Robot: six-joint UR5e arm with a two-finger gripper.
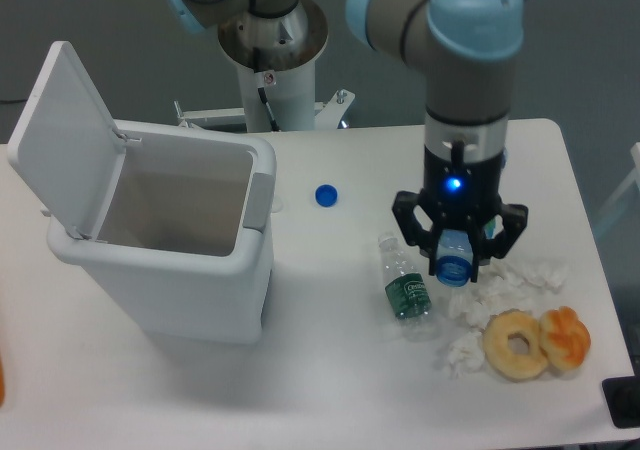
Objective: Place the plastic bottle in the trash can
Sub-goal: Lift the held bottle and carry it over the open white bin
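The plastic bottle [452, 267] is small and blue-tinted, with a round blue neck ring facing the camera. It sits between the fingers of my gripper [456, 248], which is shut on it and holds it high above the table at the right. The trash can [165, 270] is a large white bin at the left. Its hinged lid [62, 135] stands open and its inside looks empty. The gripper is well to the right of the bin.
A clear bottle with a green label [405, 288] lies just left of the gripper. A small blue cap [325, 196] lies between the bin and the gripper. Crumpled white tissue [515, 278] and two doughnuts [518, 345] lie at the front right. The arm's base [272, 70] stands at the back.
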